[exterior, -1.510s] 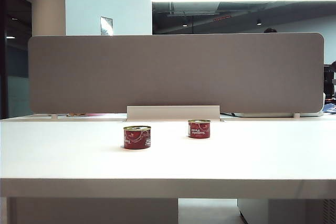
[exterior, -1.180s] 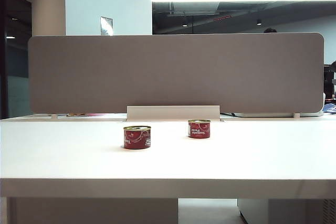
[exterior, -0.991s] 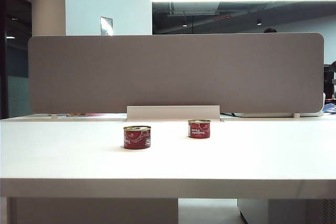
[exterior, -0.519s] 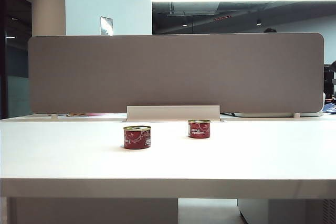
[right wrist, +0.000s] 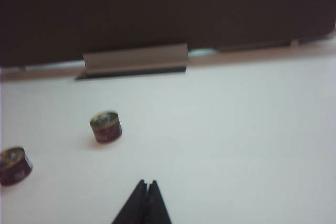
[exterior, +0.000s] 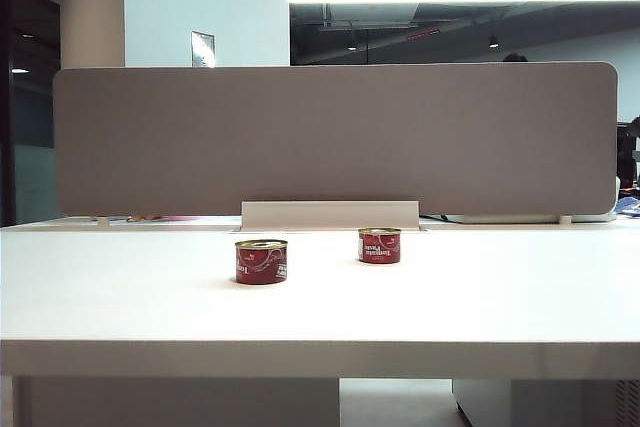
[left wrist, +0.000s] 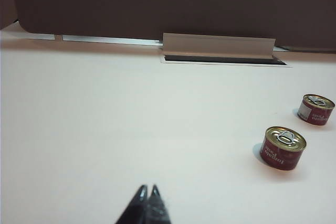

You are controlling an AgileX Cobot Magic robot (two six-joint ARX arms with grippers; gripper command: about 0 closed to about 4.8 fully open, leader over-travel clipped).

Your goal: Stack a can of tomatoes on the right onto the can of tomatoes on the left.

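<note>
While both pincers stay pressed together: right pincer point(right wrist: 146, 183) well short of right tomato can point(right wrist: 106, 126); left pincer point(left wrist: 148, 188) well apart from left tomato can point(left wrist: 283, 147). Risk: knocking rather than gripping, pincer unspread.

Exterior camera faces the table point(exterior: 320, 307) front-on; both wrist cameras look across it toward the divider point(exterior: 335, 137).

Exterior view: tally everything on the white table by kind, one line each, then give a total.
Short red tomato cans with gold lids: 2, the left can nearer the front edge and the right can farther back, standing apart, unstacked.
Grippers over the table in this view: 0; the left gripper and the right gripper show only in their wrist views, both shut.
Total: 2
</note>
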